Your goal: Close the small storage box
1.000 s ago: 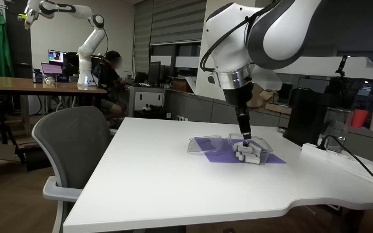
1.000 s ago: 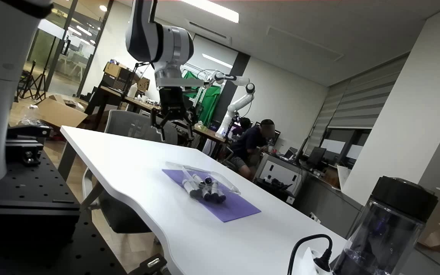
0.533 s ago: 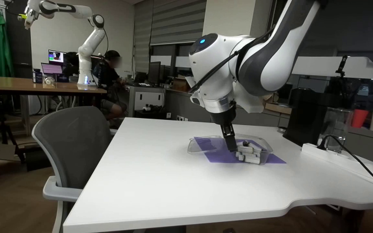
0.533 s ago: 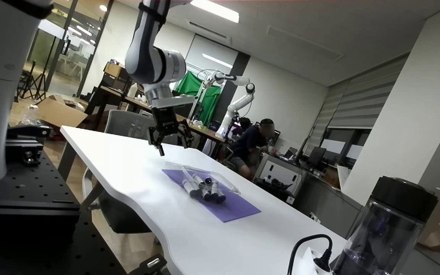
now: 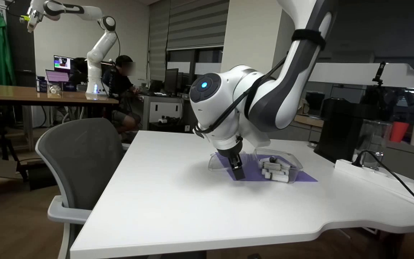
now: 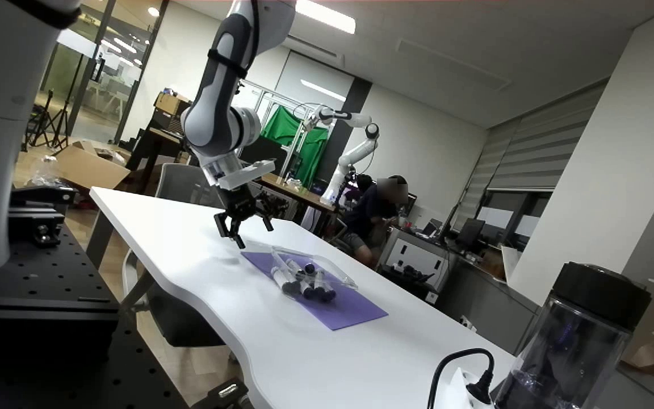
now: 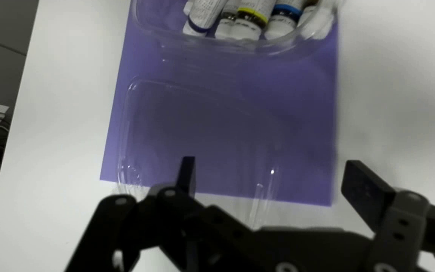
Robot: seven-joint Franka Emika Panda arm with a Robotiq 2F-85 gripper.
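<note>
Bottles whose yellow and blue bands only the wrist view showed, lying in the open storage box on a purple mat, lid folded out beside it, gripper that hung spread wide near the lid

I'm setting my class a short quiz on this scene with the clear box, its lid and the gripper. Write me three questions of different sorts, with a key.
1. Multiple choice. What colour is the mat under the small storage box?
A) Green
B) Red
C) Purple

2. Look at the gripper. True or false: it is fully shut.

3. Short answer. What shows that the box is not yet closed?

Key
1. C
2. False: its jaws stand apart.
3. The lid lies out beside the box, leaving the bottles inside uncovered.
</note>
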